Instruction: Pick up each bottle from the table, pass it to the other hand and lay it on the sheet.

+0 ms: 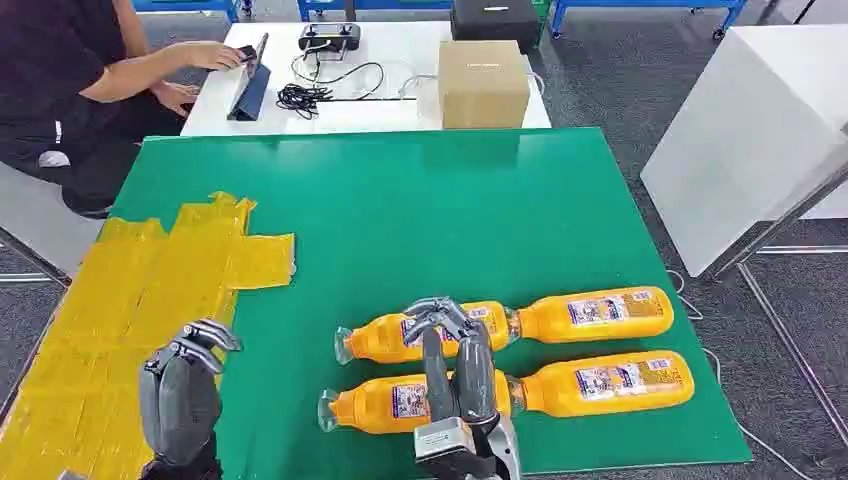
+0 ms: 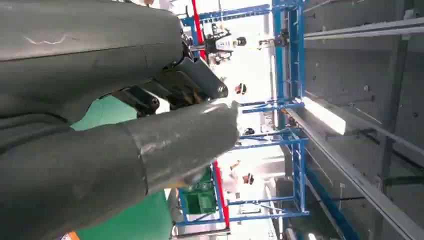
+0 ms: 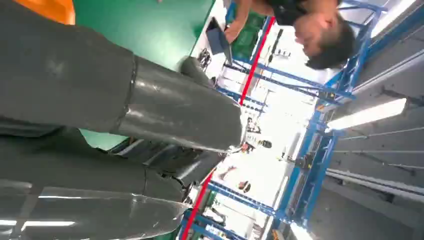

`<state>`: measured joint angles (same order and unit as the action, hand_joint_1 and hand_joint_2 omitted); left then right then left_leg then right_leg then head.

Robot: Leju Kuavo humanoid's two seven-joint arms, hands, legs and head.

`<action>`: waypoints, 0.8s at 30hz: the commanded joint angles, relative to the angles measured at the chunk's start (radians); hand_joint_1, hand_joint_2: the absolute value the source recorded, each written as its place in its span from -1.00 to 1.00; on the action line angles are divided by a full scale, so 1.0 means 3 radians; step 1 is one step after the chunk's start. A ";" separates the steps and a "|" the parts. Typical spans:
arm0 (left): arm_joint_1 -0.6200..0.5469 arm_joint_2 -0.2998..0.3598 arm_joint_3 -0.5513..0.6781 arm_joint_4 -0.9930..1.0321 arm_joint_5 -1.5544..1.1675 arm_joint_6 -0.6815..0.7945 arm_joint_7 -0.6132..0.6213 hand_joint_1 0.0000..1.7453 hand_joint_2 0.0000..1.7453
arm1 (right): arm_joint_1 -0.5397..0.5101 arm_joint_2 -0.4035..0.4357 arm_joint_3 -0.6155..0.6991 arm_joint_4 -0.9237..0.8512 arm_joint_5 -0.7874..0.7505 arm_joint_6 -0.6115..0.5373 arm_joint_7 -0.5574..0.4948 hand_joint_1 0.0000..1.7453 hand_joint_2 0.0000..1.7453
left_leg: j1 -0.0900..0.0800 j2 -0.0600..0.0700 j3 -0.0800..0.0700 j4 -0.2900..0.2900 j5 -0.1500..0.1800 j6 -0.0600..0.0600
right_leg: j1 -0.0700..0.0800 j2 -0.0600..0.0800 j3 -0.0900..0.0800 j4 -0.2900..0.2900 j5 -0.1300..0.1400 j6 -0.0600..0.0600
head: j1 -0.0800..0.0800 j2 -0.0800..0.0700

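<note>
Head view, lower centre: right hand (image 1: pixel 455 365), fingers curled above 4 orange plastic bottles (image 1: pixel 430 330), holds nothing; left hand (image 1: pixel 185 385) empty, fingers apart. Pickup pending; next, likely grasp 1 bottle.

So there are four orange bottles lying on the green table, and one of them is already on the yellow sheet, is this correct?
Not quite. The four orange bottles do lie on the green table, but none is on the yellow sheet yet. In the head view all four lie on the bare green near the right robot hand, and the sheet has no bottle on it.
</note>
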<state>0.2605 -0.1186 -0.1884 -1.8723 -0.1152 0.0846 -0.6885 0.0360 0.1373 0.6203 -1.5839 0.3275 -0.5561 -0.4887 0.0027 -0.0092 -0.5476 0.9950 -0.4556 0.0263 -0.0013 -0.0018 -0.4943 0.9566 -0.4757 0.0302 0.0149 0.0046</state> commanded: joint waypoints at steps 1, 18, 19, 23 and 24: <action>-0.0235 -0.0117 -0.0184 0.0777 -0.0077 0.0021 -0.0032 1.00 -1.00 | 0.0630 -0.0672 -0.0351 -0.0279 -0.0750 0.0636 -0.0663 1.00 -1.00 | -0.0002 -0.0036 0.0026 -0.0013 0.0004 0.0001 | -0.0002 -0.0037 0.0013 -0.0021 -0.0006 0.0003 | -0.0001 0.0000; -0.0219 -0.0062 -0.0329 0.0833 0.0046 0.0199 -0.0032 -1.00 -1.00 | 0.0668 -0.0516 -0.0309 -0.0397 -0.0043 0.0592 -0.0346 -1.00 -1.00 | 0.0001 0.0002 -0.0005 -0.0003 0.0000 -0.0001 | 0.0000 -0.0001 0.0009 -0.0006 0.0002 0.0003 | 0.0000 0.0000; -0.0219 -0.0062 -0.0329 0.0833 0.0046 0.0199 -0.0032 -1.00 -1.00 | 0.0668 -0.0516 -0.0309 -0.0397 -0.0043 0.0592 -0.0346 -1.00 -1.00 | 0.0001 0.0001 -0.0006 -0.0002 0.0000 0.0000 | 0.0000 -0.0002 0.0008 -0.0006 0.0002 0.0003 | -0.0001 0.0000; -0.0219 -0.0062 -0.0329 0.0833 0.0046 0.0199 -0.0032 -1.00 -1.00 | 0.0668 -0.0516 -0.0309 -0.0397 -0.0043 0.0592 -0.0346 -1.00 -1.00 | 0.0001 0.0003 -0.0005 -0.0002 -0.0001 0.0000 | 0.0000 0.0001 0.0008 -0.0005 0.0002 0.0003 | 0.0000 0.0000; -0.0216 -0.0055 -0.0320 0.0806 0.0090 0.0182 -0.0032 -1.00 -1.00 | 0.0656 -0.0540 -0.0272 -0.0412 0.0007 0.0603 -0.0322 -1.00 -1.00 | 0.0002 0.0002 -0.0005 -0.0002 -0.0001 0.0000 | 0.0001 0.0000 0.0010 -0.0007 0.0002 0.0003 | 0.0000 0.0000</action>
<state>0.2202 -0.1453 -0.2773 -1.6793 -0.1045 0.1438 -0.6996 0.2394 -0.0095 0.5276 -1.7060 0.3159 -0.3773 -0.5982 0.0029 -0.0086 -0.5503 0.9951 -0.4558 0.0268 -0.0012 -0.0016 -0.4932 0.9560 -0.4752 0.0308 0.0149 0.0046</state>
